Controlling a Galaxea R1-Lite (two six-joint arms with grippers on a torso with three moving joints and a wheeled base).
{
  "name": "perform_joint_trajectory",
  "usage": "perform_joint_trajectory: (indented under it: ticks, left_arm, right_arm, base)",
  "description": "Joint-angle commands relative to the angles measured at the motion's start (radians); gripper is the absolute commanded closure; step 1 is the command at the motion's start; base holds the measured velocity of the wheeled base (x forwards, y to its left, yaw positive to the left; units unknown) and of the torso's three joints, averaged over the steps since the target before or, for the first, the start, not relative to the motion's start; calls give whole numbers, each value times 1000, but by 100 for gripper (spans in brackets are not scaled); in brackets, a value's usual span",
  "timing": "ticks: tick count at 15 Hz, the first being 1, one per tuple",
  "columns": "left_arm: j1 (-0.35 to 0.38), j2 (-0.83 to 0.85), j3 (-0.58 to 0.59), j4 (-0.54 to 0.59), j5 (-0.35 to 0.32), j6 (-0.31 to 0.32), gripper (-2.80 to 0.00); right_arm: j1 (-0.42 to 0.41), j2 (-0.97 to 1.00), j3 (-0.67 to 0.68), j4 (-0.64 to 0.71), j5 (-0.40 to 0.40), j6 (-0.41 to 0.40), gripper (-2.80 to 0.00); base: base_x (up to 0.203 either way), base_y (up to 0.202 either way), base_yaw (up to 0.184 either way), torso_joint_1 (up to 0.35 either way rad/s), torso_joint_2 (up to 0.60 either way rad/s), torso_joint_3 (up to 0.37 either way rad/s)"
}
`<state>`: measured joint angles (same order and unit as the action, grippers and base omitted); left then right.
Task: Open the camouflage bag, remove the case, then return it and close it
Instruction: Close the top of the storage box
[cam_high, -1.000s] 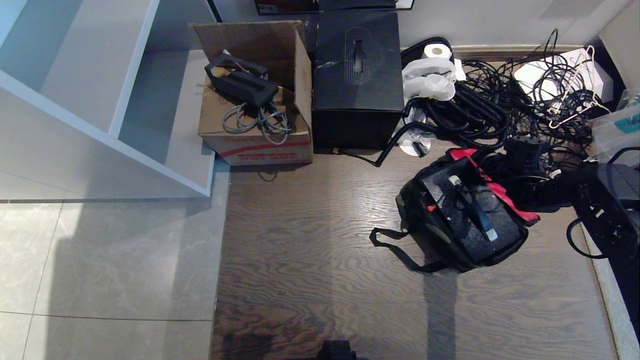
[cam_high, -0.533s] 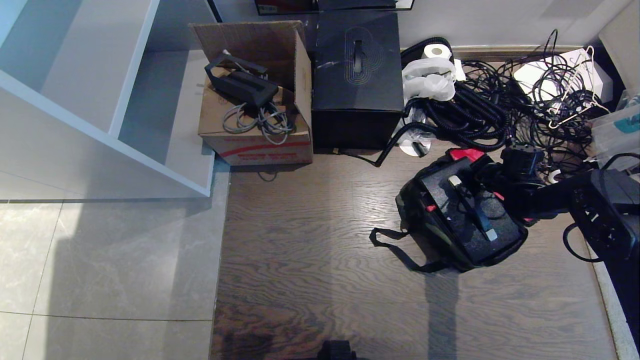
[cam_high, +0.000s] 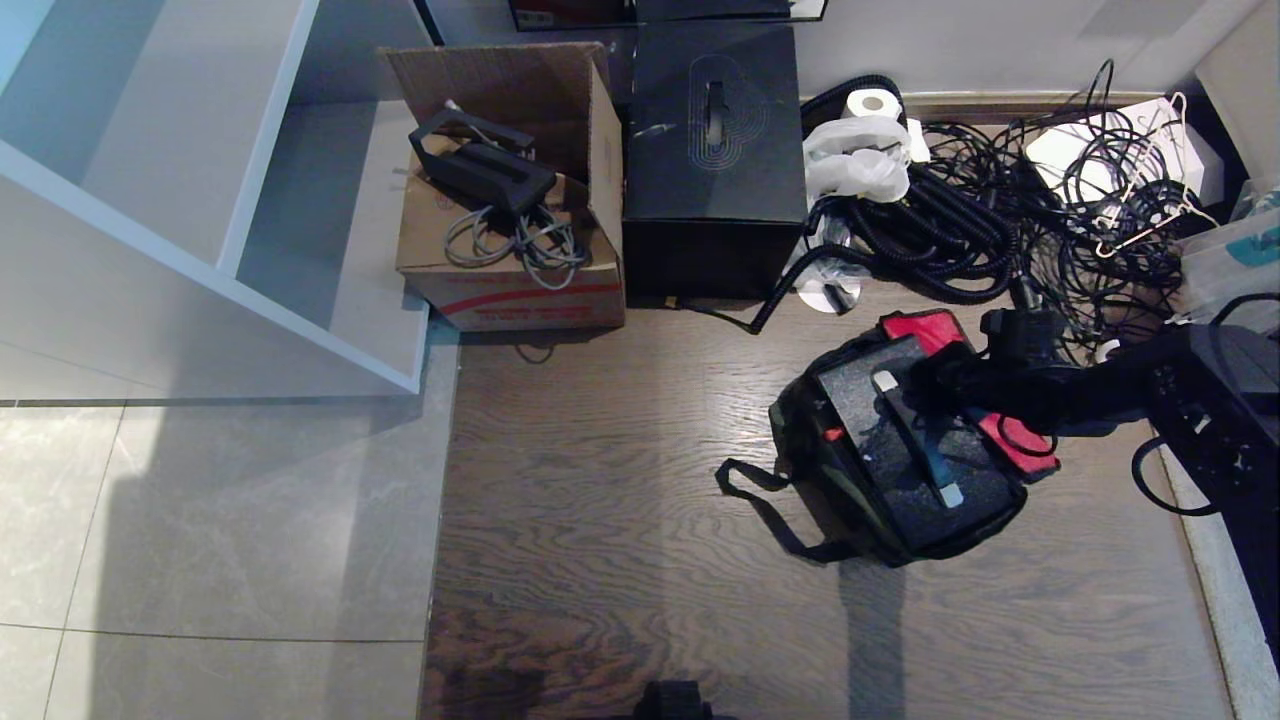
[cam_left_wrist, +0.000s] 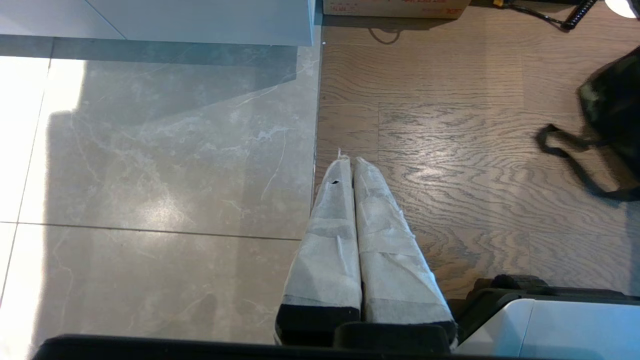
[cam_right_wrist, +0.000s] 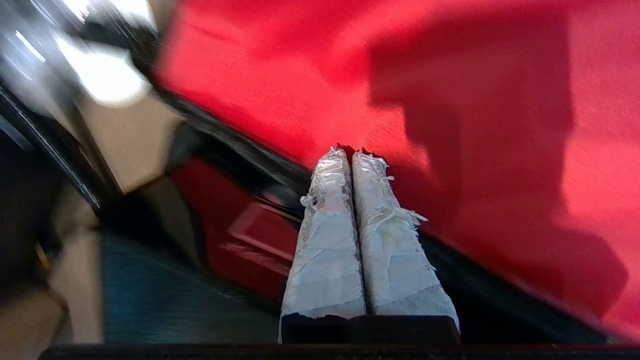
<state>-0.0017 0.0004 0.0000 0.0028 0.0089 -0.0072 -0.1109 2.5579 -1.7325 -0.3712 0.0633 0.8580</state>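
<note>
Camouflage bag (cam_high: 800, 440) on the brown wood floor (cam_high: 620, 520), right of the middle, lid open. Red lid lining (cam_high: 925, 328) turned up on the far side of the bag. Black strap (cam_high: 755, 500) lying loose on the floor on the bag's left side.

Case (cam_high: 900, 440) inside the open bag, flat, speckly black. Black handle (cam_high: 912, 438) with silver ends lying along its top. Small red latch (cam_high: 832, 435) on its left edge.

Right end effector (cam_right_wrist: 350, 152) squeezed shut, nothing between the two taped fingers (cam_right_wrist: 327, 235). Tips pressed right up against the red lining in the right wrist view. Rest of that view blurry. Right arm (cam_high: 1110, 385) reaching in from the right side, across the far edge of the bag.

Left end effector (cam_left_wrist: 348, 160) also pressed shut, holding nothing. Hanging above the floor where the grey tile (cam_left_wrist: 150, 165) meets the wood, well apart from the bag. Edge of the bag and its strap off to one side in that view.

Tall black cube box (cam_high: 715, 150) by the back wall, with an oval pattern on top. Open cardboard box (cam_high: 505, 250) just beside it on the left, with a black thing and grey cords inside. Big tangle of black cables (cam_high: 1000, 210) behind the bag. White plastic bag (cam_high: 855, 160) and a roll of paper (cam_high: 872, 102) near the cables. White shelf (cam_high: 200, 200) at the far left.
</note>
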Motion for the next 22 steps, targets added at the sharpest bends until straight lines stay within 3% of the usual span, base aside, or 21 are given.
perform_joint_trajectory:
  ticks: [1,4,6,7,10,12,15,18,22]
  left_arm:
    - [0,0,0,0,0,0,0]
    - [0,0,0,0,0,0,0]
    - [0,0,0,0,0,0,0]
    - [0,0,0,0,0,0,0]
    - [0,0,0,0,0,0,0]
    - [0,0,0,0,0,0,0]
    - [0,0,0,0,0,0,0]
    - [0,0,0,0,0,0,0]
    - [0,0,0,0,0,0,0]
  right_arm:
    - [22,-75,86,33,29,13,0]
    - [50,-146,215,41,54,-4,0]
    - [24,-159,219,41,75,-102,0]
    - [11,-175,223,46,80,-114,0]
    - [-28,-254,236,59,159,-121,0]
    - [-38,-336,317,134,242,-150,0]
    - [-24,-402,456,239,321,-298,0]
    - [24,-411,585,250,250,-452,0]
    - [106,-389,625,256,111,-460,0]
  base:
    - [0,0,0,0,0,0]
    - [0,0,0,0,0,0]
    - [0,0,0,0,0,0]
    - [0,0,0,0,0,0]
    - [0,0,0,0,0,0]
    - [0,0,0,0,0,0]
    - [0,0,0,0,0,0]
    - [0,0,0,0,0,0]
    - [0,0,0,0,0,0]
